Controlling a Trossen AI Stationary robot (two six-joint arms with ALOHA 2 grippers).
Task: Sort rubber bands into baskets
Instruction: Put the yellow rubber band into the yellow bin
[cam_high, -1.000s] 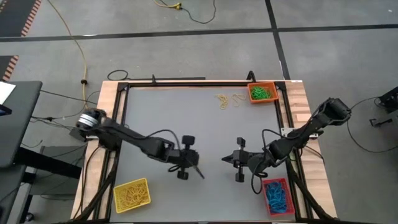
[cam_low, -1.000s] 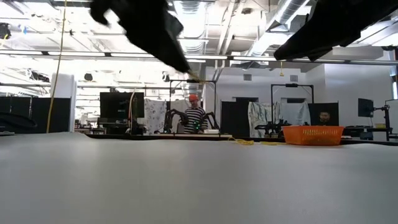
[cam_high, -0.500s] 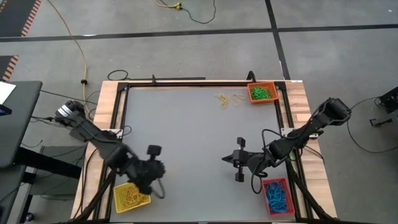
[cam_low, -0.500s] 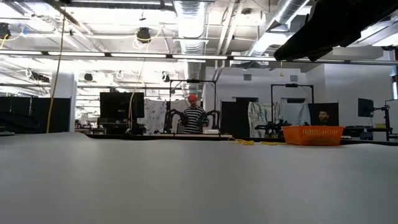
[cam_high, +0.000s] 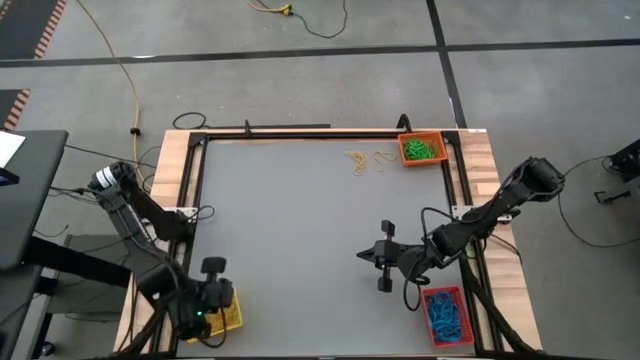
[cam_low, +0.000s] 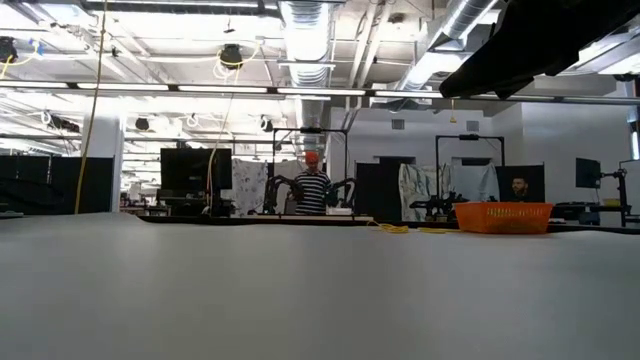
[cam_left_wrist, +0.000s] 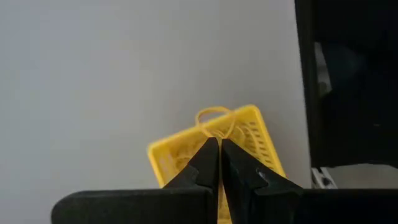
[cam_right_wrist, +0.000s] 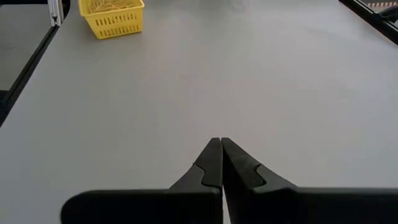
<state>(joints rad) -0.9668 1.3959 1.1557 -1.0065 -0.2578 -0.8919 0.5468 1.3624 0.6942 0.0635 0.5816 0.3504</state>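
Observation:
My left gripper (cam_high: 218, 306) hovers over the yellow basket (cam_left_wrist: 186, 152) at the table's near left corner, shut on a yellow rubber band (cam_left_wrist: 213, 116). The basket (cam_high: 228, 314) holds more yellow bands. My right gripper (cam_high: 362, 256) hangs shut and holding nothing right of the table's middle, its fingertips (cam_right_wrist: 216, 143) over bare grey table. Several loose yellow bands (cam_high: 365, 161) lie on the table by the orange basket (cam_high: 421, 149), which holds green bands. The red basket (cam_high: 446, 315) at the near right holds blue bands. My left gripper pinches the yellow band between its two fingertips (cam_left_wrist: 210, 149), which point steeply down. A loop of the band (cam_left_wrist: 214, 112) sticks out past the tips. The band is lifted clear, above the yellow basket's rim.
A black frame (cam_high: 300, 133) borders the grey table, with wooden boards outside it. The orange basket (cam_low: 503, 216) also shows in the low view at the far right. Beyond the table, a person in a striped shirt (cam_low: 313, 188) stands in the room.
My left gripper has swung from the table's middle toward the near left corner, rising a little and rolling, and now stands over the yellow basket, still shut on the yellow band. It has left the low view.

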